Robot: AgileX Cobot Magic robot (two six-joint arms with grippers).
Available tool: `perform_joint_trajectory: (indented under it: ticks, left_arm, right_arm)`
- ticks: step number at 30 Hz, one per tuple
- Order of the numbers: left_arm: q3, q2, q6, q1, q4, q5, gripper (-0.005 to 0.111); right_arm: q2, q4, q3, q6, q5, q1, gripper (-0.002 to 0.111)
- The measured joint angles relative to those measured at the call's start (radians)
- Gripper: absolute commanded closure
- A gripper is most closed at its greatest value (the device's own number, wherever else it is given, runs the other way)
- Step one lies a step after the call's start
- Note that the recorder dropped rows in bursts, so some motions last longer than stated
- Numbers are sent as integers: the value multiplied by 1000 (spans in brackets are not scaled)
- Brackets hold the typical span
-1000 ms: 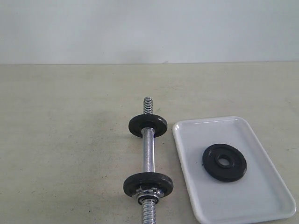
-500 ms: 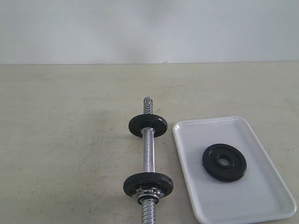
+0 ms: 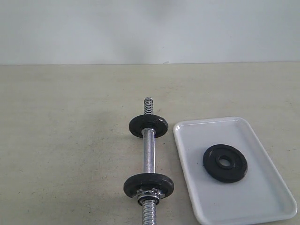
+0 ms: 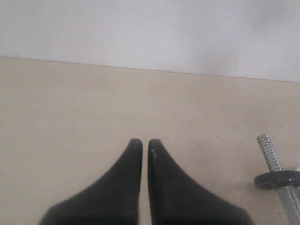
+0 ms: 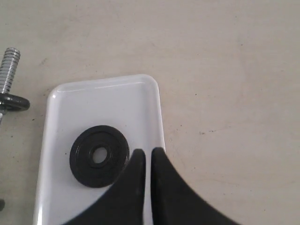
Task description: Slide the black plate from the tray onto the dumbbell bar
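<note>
No change can be seen since one second ago; nothing on the desk (image 3: 70, 140), the plate (image 3: 225, 163) included, has been moved.

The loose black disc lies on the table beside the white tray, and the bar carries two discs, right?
Not quite. The black plate lies flat inside the tray, not on the table, as the exterior view shows. The dumbbell bar does carry two discs.
</note>
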Motion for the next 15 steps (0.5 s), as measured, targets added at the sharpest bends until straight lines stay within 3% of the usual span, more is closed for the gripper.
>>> perform_joint_trajectory:
  ticks: [3,6,10,15]
  left_arm:
    - [0,11,0,0,-75,-44,102]
    - [0,43,94,0,-254,-60,102]
    - [0,148,385,0,-608,67,102]
    - [33,370,542,-27,-799,186,102]
  right_arm:
    - [0,4,0,0,-35,0,108]
    - [0,44,0,0,-94,0,108]
    - [0,199,-2,-164,-91,0,108]
    - [0,353,-2,-394,9,0,108]
